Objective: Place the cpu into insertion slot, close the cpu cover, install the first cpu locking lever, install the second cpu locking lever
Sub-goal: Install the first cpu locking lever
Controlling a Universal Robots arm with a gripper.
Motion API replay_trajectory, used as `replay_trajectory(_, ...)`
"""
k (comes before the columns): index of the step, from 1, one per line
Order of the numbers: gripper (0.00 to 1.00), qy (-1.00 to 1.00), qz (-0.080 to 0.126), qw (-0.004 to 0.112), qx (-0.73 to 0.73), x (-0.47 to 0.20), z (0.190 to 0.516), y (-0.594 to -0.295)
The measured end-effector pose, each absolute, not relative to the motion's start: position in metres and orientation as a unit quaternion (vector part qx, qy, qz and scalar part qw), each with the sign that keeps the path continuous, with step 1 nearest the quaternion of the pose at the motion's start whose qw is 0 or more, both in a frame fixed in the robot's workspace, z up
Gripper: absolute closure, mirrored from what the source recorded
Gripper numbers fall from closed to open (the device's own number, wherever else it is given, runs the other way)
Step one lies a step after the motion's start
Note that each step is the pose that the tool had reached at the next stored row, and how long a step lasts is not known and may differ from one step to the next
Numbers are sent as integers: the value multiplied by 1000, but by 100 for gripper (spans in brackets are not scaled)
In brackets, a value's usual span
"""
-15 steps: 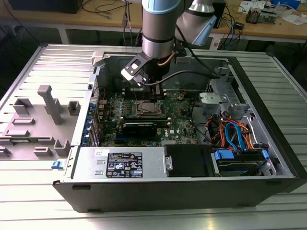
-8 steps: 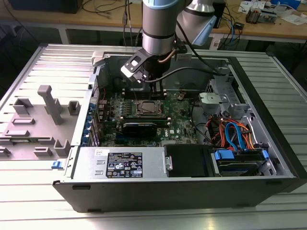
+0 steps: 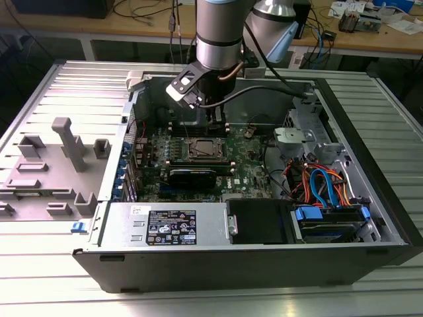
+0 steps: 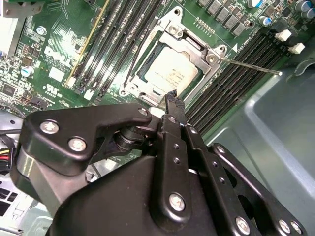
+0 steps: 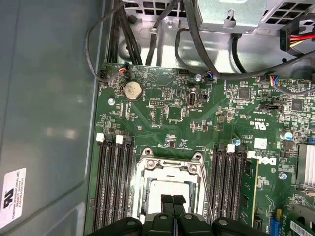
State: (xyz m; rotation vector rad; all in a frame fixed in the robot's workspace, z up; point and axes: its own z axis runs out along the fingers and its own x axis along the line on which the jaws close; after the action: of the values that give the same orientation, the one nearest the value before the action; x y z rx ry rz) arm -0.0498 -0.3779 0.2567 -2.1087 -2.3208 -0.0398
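Two black fingertips (image 5: pixel 166 202) of the gripper (image 5: pixel 172 200) are pressed together with nothing caught between them, and they are held just over one edge of the slot (image 4: pixel 130 91); whether the metal is touched cannot be told. The cpu (image 4: pixel 170 73) is seated flat in the slot, its silver-grey top framed on all four sides by the cover (image 4: pixel 197 46), which is lying down around it. One thin lever (image 4: pixel 251 66) is seen swung out from a corner of the cover, its rod crossing above the memory slots (image 4: pixel 231 86) on that side and ending close to the case wall (image 4: pixel 275 128). The slot is hemmed in by memory slots on two opposite sides, so little room is left there; more open board (image 5: pixel 162 123) is found beyond a third edge, up to the coin cell (image 5: pixel 132 90) and the cables (image 5: pixel 147 29) at the board's end. In the exterior view the arm (image 3: pixel 221 33) is seen reaching down into the open case (image 3: pixel 231 271), with the gripper just above the cpu and free space left around it up to the case's rim
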Motion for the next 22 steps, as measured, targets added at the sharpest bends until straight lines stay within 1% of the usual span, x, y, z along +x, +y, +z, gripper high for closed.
replay_trajectory(16, 89, -741, -13, 3, -671, -50, 259, -378)
replay_trajectory(22, 89, -774, -12, 3, -633, -50, 259, -378)
